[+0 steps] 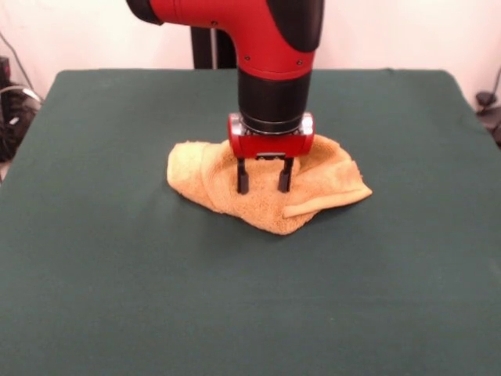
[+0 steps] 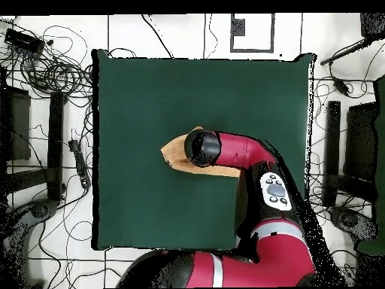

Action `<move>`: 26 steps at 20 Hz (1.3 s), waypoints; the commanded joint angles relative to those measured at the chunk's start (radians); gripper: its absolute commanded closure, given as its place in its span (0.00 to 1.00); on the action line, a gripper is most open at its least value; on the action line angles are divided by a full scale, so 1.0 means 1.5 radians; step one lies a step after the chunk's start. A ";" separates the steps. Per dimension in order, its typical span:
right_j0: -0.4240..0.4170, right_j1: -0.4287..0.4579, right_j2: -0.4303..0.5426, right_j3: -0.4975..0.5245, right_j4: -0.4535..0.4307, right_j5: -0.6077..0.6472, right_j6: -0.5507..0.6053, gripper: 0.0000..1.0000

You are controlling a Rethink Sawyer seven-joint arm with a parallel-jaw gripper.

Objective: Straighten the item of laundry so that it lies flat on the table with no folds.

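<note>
The yellow-orange towel (image 1: 313, 192) lies crumpled in a folded heap near the middle of the dark green table (image 1: 117, 258). A hemmed corner flap points toward the front right. My gripper (image 1: 264, 182) hangs straight down over the heap, its two black fingers (image 1: 243, 178) spread apart with their tips just above or touching the cloth, holding nothing. In the overhead view the arm covers most of the towel (image 2: 171, 153); only its left edge and a strip below the arm show on the table (image 2: 150, 90). The gripper itself is hidden there under the wrist.
Wide green cloth surrounds the towel on all sides. Cables and dark equipment (image 2: 45, 68) lie on the floor beyond the table's edges on both sides.
</note>
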 commanded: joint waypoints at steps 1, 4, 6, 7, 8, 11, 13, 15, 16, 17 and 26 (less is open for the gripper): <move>0.010 0.079 0.067 0.053 0.001 -0.043 0.084 0.00; 0.012 0.086 0.064 0.048 0.002 -0.049 0.088 0.00; 0.012 0.090 0.064 0.047 -0.002 -0.056 0.086 0.00; 0.011 0.089 0.065 0.054 -0.005 -0.065 0.086 0.00; 0.010 0.088 0.066 0.057 -0.008 -0.070 0.084 0.00; 0.006 0.083 0.066 0.070 -0.011 -0.082 0.085 0.00; 0.006 0.075 0.062 0.086 -0.007 -0.084 0.096 0.00; 0.012 0.065 0.050 0.101 0.000 -0.089 0.118 0.00; 0.014 0.059 0.047 0.107 0.000 -0.088 0.120 0.00; 0.013 0.054 0.048 0.113 -0.004 -0.089 0.116 0.00; 0.018 0.014 0.042 0.172 -0.008 -0.102 0.114 0.00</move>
